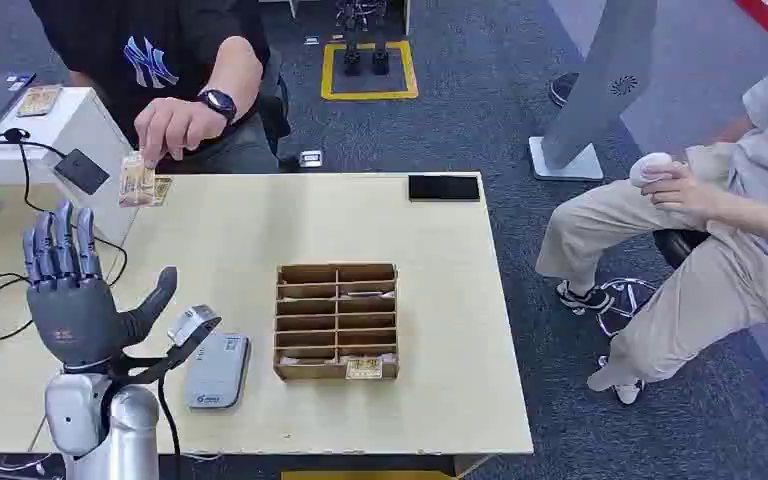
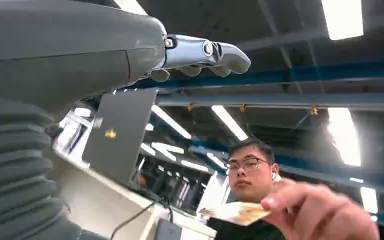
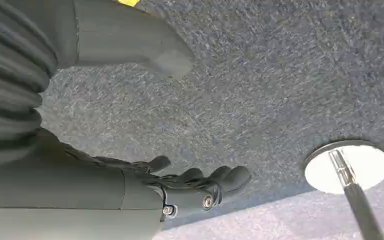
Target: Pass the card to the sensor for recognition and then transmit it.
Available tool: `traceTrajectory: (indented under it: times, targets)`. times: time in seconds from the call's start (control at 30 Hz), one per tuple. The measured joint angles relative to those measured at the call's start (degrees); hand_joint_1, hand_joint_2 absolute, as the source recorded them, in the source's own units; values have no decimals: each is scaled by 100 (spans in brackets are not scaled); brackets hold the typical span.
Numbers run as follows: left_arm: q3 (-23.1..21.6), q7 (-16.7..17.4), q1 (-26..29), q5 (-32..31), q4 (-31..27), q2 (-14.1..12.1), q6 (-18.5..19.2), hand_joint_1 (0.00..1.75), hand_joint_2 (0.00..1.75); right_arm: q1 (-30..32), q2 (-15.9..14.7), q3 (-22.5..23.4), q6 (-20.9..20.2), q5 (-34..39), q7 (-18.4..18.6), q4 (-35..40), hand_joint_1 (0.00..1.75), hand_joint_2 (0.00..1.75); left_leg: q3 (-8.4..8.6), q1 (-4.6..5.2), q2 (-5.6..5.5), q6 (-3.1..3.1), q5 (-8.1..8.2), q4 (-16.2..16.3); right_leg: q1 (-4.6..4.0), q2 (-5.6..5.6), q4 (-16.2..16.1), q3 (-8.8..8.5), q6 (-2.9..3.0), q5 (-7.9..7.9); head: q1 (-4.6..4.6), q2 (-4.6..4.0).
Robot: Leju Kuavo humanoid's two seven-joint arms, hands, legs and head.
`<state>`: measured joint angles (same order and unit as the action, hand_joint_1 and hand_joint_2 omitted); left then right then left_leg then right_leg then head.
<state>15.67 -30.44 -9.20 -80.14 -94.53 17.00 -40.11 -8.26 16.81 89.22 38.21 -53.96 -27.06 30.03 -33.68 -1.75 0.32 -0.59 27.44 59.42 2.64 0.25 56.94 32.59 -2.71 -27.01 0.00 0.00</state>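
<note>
Left hand [image 1: 78, 290] raised above the table [image 1: 440, 400] edge, palm down, fingers apart, nothing in it. At its 1 o'clock a person's hand [image 1: 175, 125] pinches the card [image 1: 136, 183] over the table's far left corner; another card lies just beside it. Reader [image 1: 217, 370] lies flat at 4 o'clock of the left hand. Divided tray [image 1: 337, 322] mid-table: one card [image 1: 364, 368] in its near right slot, thin items in others, unclear. Right hand [image 3: 200, 187] hangs over carpet, fingers loosely apart, empty.
</note>
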Motion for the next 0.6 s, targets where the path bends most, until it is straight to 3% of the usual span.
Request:
traceTrajectory:
  times: [0.23, 0.27, 0.33, 0.4, 0.5, 0.6]
  targets:
    - [92, 365, -156, -447, 83, 20, -2, 0, 175, -13, -72, 0, 0, -59, -15, -168, 0, 175, -1, 0, 0, 0, 2, 0, 0, 1, -1, 1, 0, -1, 0, 0]
    - [89, 609, -161, -590, 87, 13, -2, 0, 175, -15, -78, 0, 0, -59, -19, -183, 0, 175, -1, 0, 0, 0, 2, 0, 0, 1, -1, 1, 0, -1, 0, 0]
    - [-53, 1681, -157, -847, 133, -167, -2, 0, 175, -16, -90, 0, 0, -59, -44, -214, 0, 175, -1, 0, 3, 0, 2, 0, -1, 4, -1, 4, 1, -1, 2, 0]
    - [-436, 2923, -163, -926, 197, -622, -2, 0, 175, -16, -105, -2, 0, -72, -70, -247, 0, 175, 1, -2, 5, -1, 1, 0, -3, 7, 0, 10, 1, -1, 2, 0]
    - [-1341, 4699, -373, -936, 433, -1697, -2, 0, 175, -16, -131, 0, 0, -76, -85, -293, 0, 175, -4, -10, 0, -14, -9, -1, -8, -2, 6, 14, 3, -2, 0, 0]
    - [-2338, 5903, -715, -936, 726, -2519, -2, 0, 175, -29, -155, 0, 0, -81, -103, -330, 0, 175, -4, -10, -2, -17, -13, -1, -8, -2, 7, 10, 5, 0, 2, 0]
